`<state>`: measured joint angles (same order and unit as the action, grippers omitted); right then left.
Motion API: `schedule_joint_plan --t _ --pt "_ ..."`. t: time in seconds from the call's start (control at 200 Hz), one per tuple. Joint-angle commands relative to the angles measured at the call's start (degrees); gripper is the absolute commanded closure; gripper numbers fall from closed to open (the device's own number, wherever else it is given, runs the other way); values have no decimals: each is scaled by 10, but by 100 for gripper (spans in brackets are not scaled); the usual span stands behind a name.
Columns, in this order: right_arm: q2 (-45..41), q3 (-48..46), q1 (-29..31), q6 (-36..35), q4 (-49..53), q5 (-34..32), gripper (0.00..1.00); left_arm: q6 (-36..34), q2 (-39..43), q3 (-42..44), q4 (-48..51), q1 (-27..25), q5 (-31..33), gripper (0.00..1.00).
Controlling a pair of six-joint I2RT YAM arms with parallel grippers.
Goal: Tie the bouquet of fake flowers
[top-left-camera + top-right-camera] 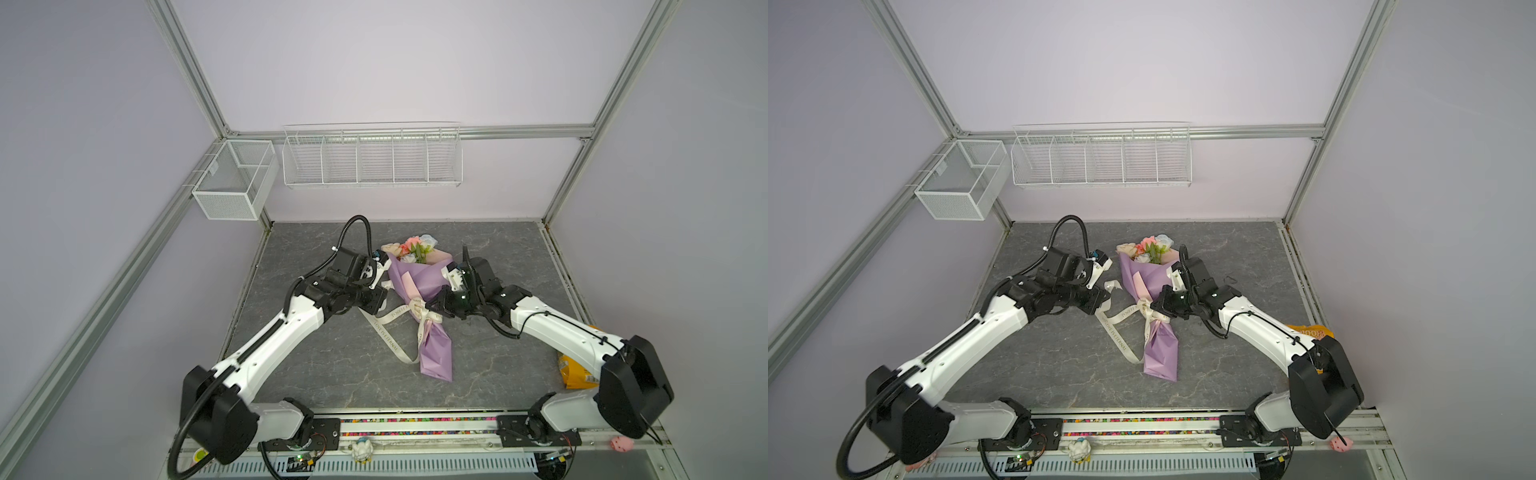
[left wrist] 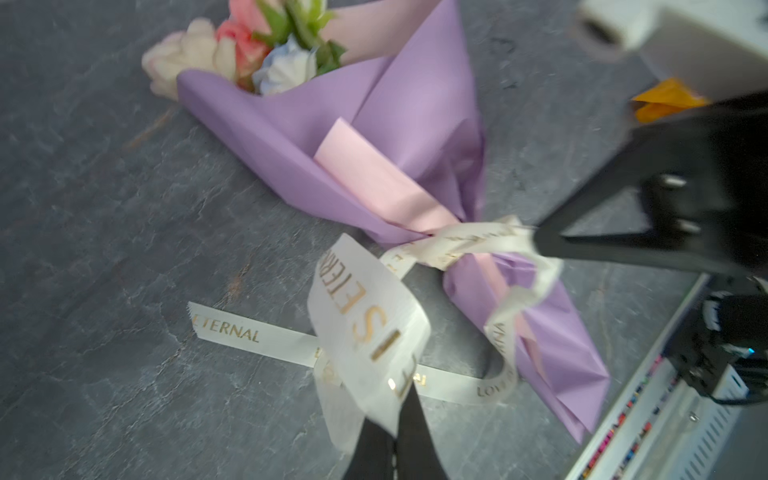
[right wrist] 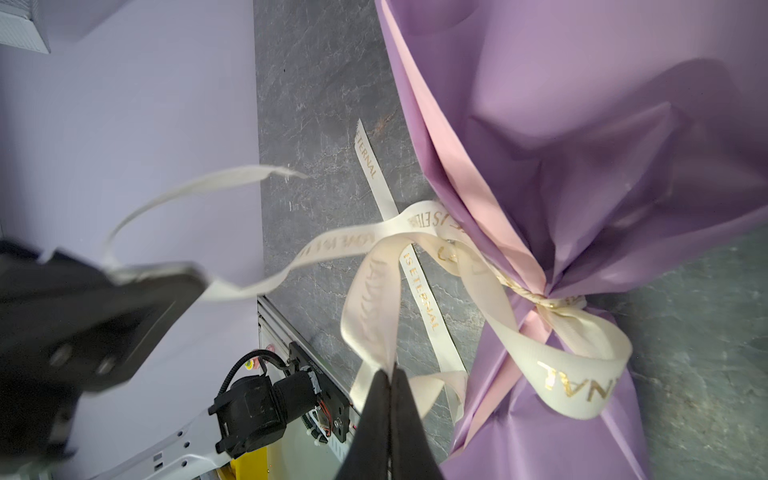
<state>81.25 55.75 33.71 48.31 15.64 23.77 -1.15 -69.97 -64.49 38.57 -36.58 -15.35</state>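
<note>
The bouquet of fake flowers (image 1: 415, 278) (image 1: 1148, 282) lies on the grey tabletop in both top views, blooms toward the back, wrapped in lilac and pink paper (image 2: 374, 137) (image 3: 561, 124). A cream printed ribbon (image 1: 401, 311) (image 2: 365, 316) (image 3: 374, 291) is wound round its narrow waist, with loose tails trailing to the left. My left gripper (image 1: 383, 300) (image 1: 1106, 300) (image 2: 395, 419) sits left of the waist, shut on a ribbon tail. My right gripper (image 1: 428, 307) (image 1: 1152, 305) (image 3: 390, 368) is at the waist from the right, shut on a ribbon loop.
A yellow bag (image 1: 575, 370) lies at the table's right edge under my right arm. A white wire rack (image 1: 372, 156) and a mesh basket (image 1: 235, 178) hang at the back. Small toys (image 1: 361, 451) sit on the front rail.
</note>
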Motion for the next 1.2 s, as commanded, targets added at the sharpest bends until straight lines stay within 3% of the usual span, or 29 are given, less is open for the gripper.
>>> schedule_joint_plan --t 0.0,0.15,0.365,0.635,0.85,1.045,1.135,1.195 --pt "9 14 -13 12 -2 2 94 -8 85 29 -31 -61 -41 100" --pt "19 16 -28 10 -17 40 94 -18 102 39 -108 -173 -87 100" --pt "28 24 -39 -1 -17 79 94 -98 -71 -82 -54 -278 -63 100" --pt "29 31 -58 -10 -6 98 94 -154 -228 -174 -34 -293 -77 100" --pt "29 34 -61 -15 6 94 94 -149 -287 -199 -56 -296 -46 100" --pt "26 35 -62 -14 10 87 94 -113 -309 -197 -142 -297 -33 100" --pt "25 34 -62 -14 11 86 94 -99 -308 -197 -158 -296 -22 85" --pt "25 34 -62 -14 11 87 94 -86 -296 -189 -158 -297 -7 68"
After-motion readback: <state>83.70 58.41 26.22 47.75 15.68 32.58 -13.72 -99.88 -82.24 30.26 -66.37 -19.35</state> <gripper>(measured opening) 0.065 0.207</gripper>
